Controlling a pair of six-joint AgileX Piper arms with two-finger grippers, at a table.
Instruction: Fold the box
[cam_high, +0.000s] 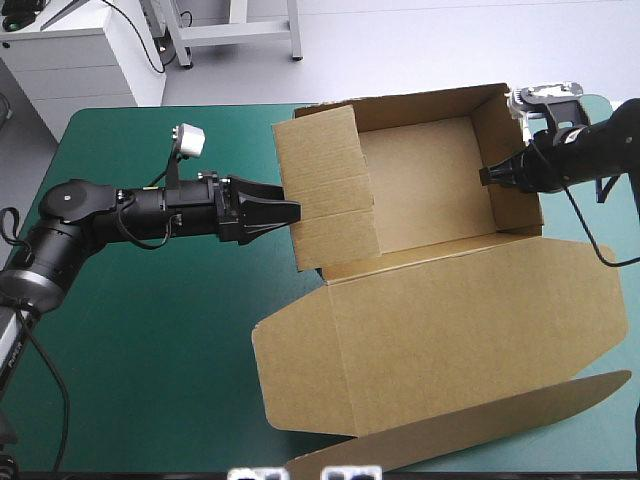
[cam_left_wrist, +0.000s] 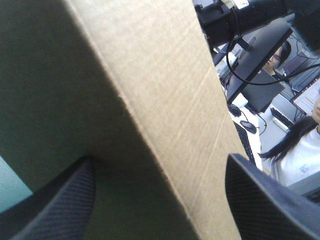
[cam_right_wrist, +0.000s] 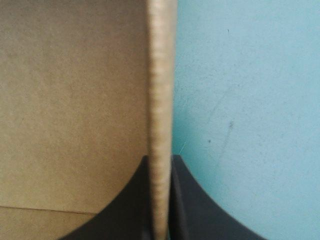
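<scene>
Nearest the robot, at the near edge of the teal-green surface (cam_high: 150, 340), a long curved flap (cam_high: 470, 430) of the brown box (cam_high: 420, 190) lies flat. It joins the lid (cam_high: 440, 340), which is also spread flat and open, with angled corners at both ends. Beyond the lid's hinge fold sits the tray part, on the right half of the surface toward the far edge. Its walls are raised and its floor is bare.

The left hand (cam_high: 288, 212) (cam_left_wrist: 160, 160) reaches in level from the left and straddles the free edge of the left wall (cam_high: 325, 185), a broad creased panel. Its black fingers (cam_left_wrist: 65, 205) stand wide apart in the wrist view. A corner of the board fills the space between them, and they are not closed on it.

The right hand (cam_high: 495, 175) (cam_right_wrist: 160, 162) comes in over the right edge of the surface and has the right wall (cam_high: 510, 160) pinched. In its own view the fingers are all but together, with the thin edge of the board (cam_right_wrist: 161, 100) running straight out between them. The tray's inside is on one side and the surface on the other.

The back wall (cam_high: 420, 105) stands upright near the far edge.
</scene>
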